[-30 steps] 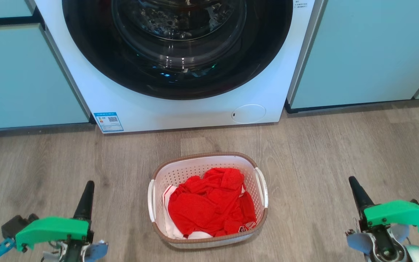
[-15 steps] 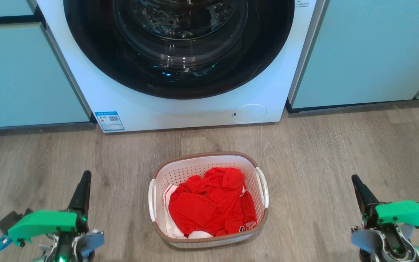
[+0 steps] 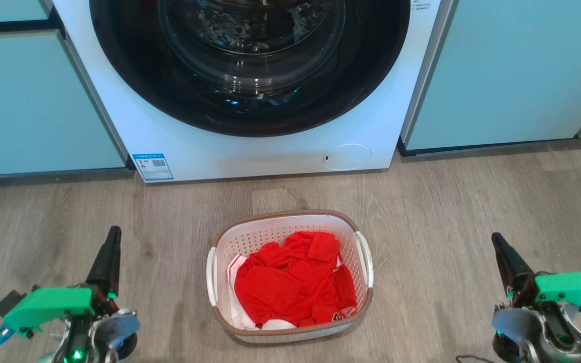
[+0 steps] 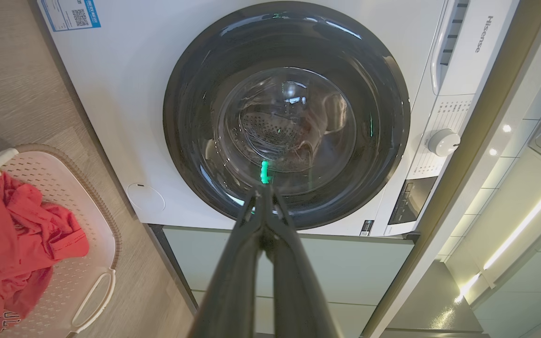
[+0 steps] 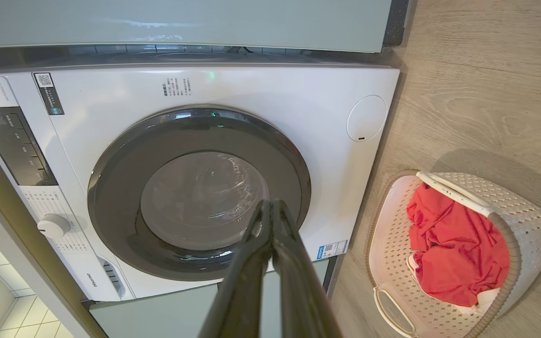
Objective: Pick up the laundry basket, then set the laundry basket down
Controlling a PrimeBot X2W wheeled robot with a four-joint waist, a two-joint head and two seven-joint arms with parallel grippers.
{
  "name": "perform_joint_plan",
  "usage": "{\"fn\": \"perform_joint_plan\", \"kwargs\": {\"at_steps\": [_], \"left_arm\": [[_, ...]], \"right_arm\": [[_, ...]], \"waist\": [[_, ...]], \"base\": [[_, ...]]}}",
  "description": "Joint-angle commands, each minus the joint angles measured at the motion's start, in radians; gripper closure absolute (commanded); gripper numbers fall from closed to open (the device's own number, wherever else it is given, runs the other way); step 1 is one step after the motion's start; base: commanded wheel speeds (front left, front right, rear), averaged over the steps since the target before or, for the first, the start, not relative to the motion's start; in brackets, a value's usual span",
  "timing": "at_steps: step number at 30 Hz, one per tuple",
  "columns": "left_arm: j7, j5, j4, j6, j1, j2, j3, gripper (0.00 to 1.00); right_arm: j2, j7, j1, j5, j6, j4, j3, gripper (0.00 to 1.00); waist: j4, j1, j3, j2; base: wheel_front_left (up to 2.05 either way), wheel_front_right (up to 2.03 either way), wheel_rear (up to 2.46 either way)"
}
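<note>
Where it stands upright on the wood-grain floor [image 3: 447, 212], the laundry basket [image 3: 270, 237] lies near the front of a white washing machine [image 3: 270, 154], below its dark round door [image 3: 250, 60]. The basket has white perforated walls, a brown rim and a white handle on each side. It holds a crumpled red garment [image 3: 290, 282] with a white cloth [image 3: 231, 275] showing under its left edge. White lettering on the garment's near corner is too crumpled to read. On the machine, the brand name "Hisense" [image 4: 483, 34] can be read on the top panel in the left wrist view, beside a white dial [image 4: 443, 142]. A blue-bordered sticker [image 3: 153, 167] with a QR code sits at the lower left corner of the front, and a round service flap [image 3: 347, 156] at the lower right; the sticker's print is too small to read. A dark label [image 5: 49, 94] with a second QR code and a block of fine print [image 5: 176, 87] near the top of the front are likewise illegible. Pale green cabinets [image 3: 497, 75] flank the machine. The left pincer [image 3: 112, 236] and the right pincer [image 3: 497, 241] hang to either side of the basket, well apart from it. Each is clenched with fingers pressed together and grasps nothing.
</note>
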Motion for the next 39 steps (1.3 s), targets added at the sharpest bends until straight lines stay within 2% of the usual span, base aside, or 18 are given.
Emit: {"fn": "perform_joint_plan", "kwargs": {"at_steps": [1,39], "left_arm": [[0.006,-0.001,-0.029,-0.007,-0.060,0.011,0.033,1.00],[0.011,0.003,-0.029,-0.007,-0.061,0.007,0.039,1.00]], "right_arm": [[-0.012,0.005,-0.048,0.004,-0.002,-0.040,0.016,1.00],[-0.004,0.015,-0.049,-0.005,-0.002,-0.039,0.004,1.00]], "waist": [[0.000,0.0000,0.000,-0.0001],[0.000,0.0000,0.000,-0.0001]], "base": [[0.00,0.00,0.00],[0.00,0.00,0.00]]}}
